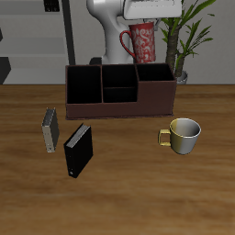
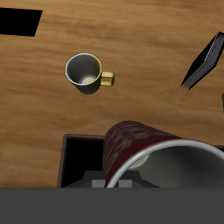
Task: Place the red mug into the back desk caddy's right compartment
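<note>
Aloft, fingers (image 1: 139,27) pinching red mug (image 1: 140,41), above back desk caddy (image 1: 119,90), yellow mug (image 1: 183,134) on table.

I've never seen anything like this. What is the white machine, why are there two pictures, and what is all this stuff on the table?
These are simulator pictures of a robot arm at a wooden table. One camera looks at it from the front and above; the other sits on the arm's gripper, looking down. The gripper holds the red mug in the air above the back desk caddy, a brown divided box. On the table also lie a yellow mug, a black book-like box and a small grey box. A plant stands behind.
</note>
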You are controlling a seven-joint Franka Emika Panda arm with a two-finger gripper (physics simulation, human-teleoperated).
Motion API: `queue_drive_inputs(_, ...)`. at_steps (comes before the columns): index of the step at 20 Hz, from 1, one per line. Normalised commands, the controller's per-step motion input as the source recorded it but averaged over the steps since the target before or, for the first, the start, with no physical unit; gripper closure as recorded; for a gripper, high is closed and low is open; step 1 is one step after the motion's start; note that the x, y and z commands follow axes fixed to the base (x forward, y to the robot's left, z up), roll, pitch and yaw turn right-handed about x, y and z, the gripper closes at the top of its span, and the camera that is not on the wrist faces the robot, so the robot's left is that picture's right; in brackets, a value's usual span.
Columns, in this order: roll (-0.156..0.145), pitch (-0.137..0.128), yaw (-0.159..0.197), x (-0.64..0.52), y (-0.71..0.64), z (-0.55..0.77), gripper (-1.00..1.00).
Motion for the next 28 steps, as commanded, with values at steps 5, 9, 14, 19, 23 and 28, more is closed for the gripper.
queue_drive_inputs(5, 0.015, -0.018, 0.008, -0.26, 0.07, -0.01, 1.00)
queue_drive_inputs(9, 0.032, -0.009, 0.017, -0.19, 0.11, -0.03, 1.00)
queue_drive_inputs(14, 0.045, 0.010, -0.025, -0.23, 0.19, -0.04, 1.00)
queue_drive_inputs(19, -0.004, 0.017, -0.047, -0.02, 0.09, -0.07, 1.00)
queue_drive_inputs(23, 0.006, 0.028, -0.008, 0.03, 0.09, -0.13, 1.00)
queue_drive_inputs(28, -0.022, 0.007, -0.037, 0.07, -0.04, -0.07, 1.00)
